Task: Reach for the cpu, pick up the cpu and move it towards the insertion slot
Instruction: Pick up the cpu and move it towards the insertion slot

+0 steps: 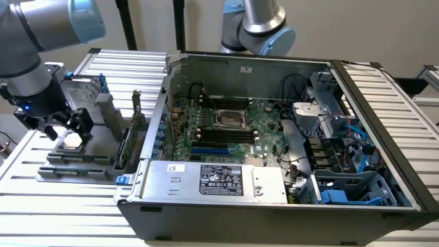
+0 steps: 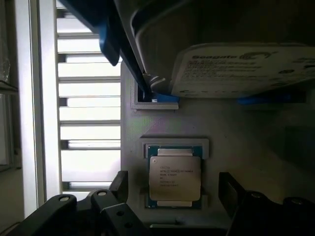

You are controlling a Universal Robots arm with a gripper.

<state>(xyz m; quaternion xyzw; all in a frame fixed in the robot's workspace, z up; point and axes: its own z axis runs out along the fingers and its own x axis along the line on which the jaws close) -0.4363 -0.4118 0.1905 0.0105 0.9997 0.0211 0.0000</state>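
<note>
Exterior view: even, diffuse room light leaves the slatted table (image 1: 61,206) bright, while the computer case (image 1: 205,67) holds soft shadow in its interior. Wrist view: dim and backlit, with the table's slats blown out to white glare. The cpu (image 2: 174,178) lid and the hard drive label (image 2: 236,69) catch a muted sheen.

"Seagate" on the hard drive (image 2: 241,69) label

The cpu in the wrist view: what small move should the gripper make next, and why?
Probably a short, straight descent. The gripper is open and its fingers stand on either side of the cpu, which lies flat in its grey holder. They appear to hang above it, so it looks centred but not low enough to close.
</note>
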